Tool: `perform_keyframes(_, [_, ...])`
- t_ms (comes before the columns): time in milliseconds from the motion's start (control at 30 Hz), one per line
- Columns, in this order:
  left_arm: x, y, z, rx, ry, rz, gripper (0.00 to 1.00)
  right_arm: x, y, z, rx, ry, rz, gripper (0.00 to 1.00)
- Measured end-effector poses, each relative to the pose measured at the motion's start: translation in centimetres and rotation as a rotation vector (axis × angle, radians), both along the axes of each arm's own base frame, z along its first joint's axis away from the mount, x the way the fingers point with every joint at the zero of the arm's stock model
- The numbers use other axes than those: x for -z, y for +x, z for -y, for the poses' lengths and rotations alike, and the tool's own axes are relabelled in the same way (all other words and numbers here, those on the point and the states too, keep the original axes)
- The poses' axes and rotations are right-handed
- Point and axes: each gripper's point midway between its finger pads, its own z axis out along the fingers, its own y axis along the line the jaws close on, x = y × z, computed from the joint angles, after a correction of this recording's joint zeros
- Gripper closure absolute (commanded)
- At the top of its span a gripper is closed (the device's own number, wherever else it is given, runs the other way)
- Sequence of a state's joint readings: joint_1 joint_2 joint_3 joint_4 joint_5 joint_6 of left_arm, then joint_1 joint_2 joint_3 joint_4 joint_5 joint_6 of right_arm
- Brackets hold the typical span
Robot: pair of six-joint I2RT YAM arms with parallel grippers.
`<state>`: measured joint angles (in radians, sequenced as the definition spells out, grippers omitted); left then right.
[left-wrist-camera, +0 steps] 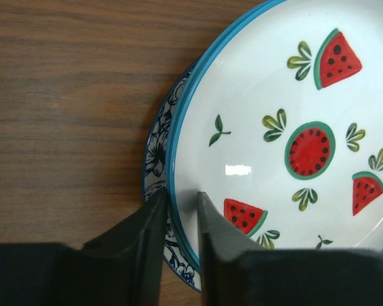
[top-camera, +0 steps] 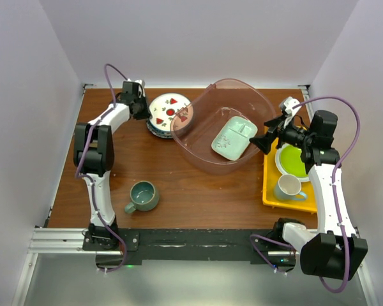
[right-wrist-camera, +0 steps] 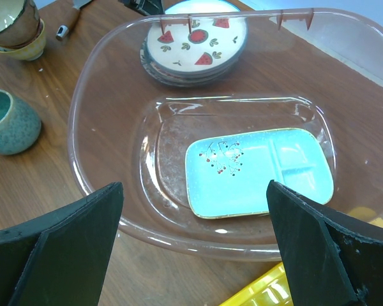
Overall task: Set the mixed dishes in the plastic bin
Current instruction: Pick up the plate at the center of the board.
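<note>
Top external: mint dish [top-camera: 233,138] lies in plastic bin [top-camera: 200,148], long axis diagonal.

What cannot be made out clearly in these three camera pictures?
- Plates under the white watermelon-print plate: left wrist view; that plate covers them, only a blue-floral rim shows.
- Left gripper: left wrist view; whether its fingers pinch the plate's edge is unclear.
- Stacked brownish and yellow bowls: right wrist view, cut by the corner.
</note>
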<state>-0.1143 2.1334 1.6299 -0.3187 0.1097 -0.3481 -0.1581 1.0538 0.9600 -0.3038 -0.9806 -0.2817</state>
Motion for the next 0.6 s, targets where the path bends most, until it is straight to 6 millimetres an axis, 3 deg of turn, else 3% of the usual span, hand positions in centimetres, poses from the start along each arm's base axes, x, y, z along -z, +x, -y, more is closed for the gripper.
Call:
perform_keyframes(233, [-0.3, 0.3, -0.3, -0.015, 0.017, 0.009, 0.95, 0.0, 0.0, 0.0, 0.001, -0.001, 0.0, 0.02])
perform_keyframes(600, [-1.6, -0.2, -1.3, -0.039, 0.073, 0.015, 1.0, 0.0, 0.0, 0.0, 0.002, -0.001, 0.0, 0.02])
